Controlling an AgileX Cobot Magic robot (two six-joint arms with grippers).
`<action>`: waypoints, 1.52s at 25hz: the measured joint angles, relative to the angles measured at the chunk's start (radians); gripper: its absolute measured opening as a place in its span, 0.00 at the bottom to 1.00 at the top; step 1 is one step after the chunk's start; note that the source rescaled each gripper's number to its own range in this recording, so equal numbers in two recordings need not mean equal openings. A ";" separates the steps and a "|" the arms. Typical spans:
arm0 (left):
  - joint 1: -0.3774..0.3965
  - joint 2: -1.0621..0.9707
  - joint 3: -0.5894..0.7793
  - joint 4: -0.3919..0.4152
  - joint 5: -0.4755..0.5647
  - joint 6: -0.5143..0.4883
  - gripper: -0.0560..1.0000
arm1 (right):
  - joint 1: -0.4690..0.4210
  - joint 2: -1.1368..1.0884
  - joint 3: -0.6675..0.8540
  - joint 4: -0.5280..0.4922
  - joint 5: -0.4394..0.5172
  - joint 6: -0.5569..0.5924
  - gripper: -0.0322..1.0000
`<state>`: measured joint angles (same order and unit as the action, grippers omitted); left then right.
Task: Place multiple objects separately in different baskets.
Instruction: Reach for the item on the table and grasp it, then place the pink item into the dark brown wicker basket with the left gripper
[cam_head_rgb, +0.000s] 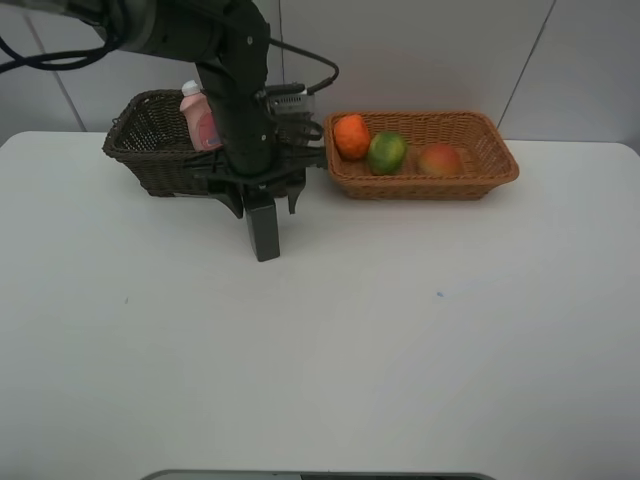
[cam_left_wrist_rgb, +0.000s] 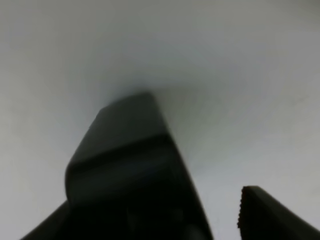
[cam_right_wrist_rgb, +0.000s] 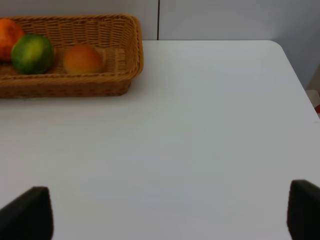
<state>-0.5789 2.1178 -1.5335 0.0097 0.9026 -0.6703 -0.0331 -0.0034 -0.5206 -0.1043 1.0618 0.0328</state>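
A dark green rectangular bottle (cam_head_rgb: 264, 236) stands upright on the white table, in front of the dark-brown basket (cam_head_rgb: 140, 158). My left gripper (cam_head_rgb: 266, 206) is open and straddles the bottle's top from above. In the left wrist view the bottle (cam_left_wrist_rgb: 127, 170) fills the middle, with a gap to one fingertip (cam_left_wrist_rgb: 265, 212). A pink bottle with a white cap (cam_head_rgb: 199, 120) stands in the dark basket. The light tan basket (cam_head_rgb: 485, 170) holds an orange (cam_head_rgb: 351, 136), a green mango-like fruit (cam_head_rgb: 386, 152) and a peach (cam_head_rgb: 439, 159). The mauve tumbler is hidden. My right gripper (cam_right_wrist_rgb: 165, 215) is open and empty over bare table.
The left arm (cam_head_rgb: 235, 80) reaches in from the back left and covers part of the dark basket. In the right wrist view the tan basket (cam_right_wrist_rgb: 131, 50) lies ahead, with the table's far edge and right corner (cam_right_wrist_rgb: 280, 47) behind it.
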 joint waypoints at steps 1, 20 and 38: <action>0.004 0.000 0.010 -0.001 -0.004 0.000 0.72 | 0.000 0.000 0.000 0.000 0.000 0.000 0.96; 0.012 0.000 0.030 -0.010 -0.032 -0.001 0.50 | 0.000 0.000 0.000 0.000 0.000 0.000 0.96; 0.012 -0.132 0.040 -0.010 0.011 0.121 0.50 | 0.000 0.000 0.000 0.000 0.000 0.000 0.96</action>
<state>-0.5668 1.9858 -1.4931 0.0000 0.9140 -0.5489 -0.0331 -0.0034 -0.5206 -0.1043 1.0618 0.0328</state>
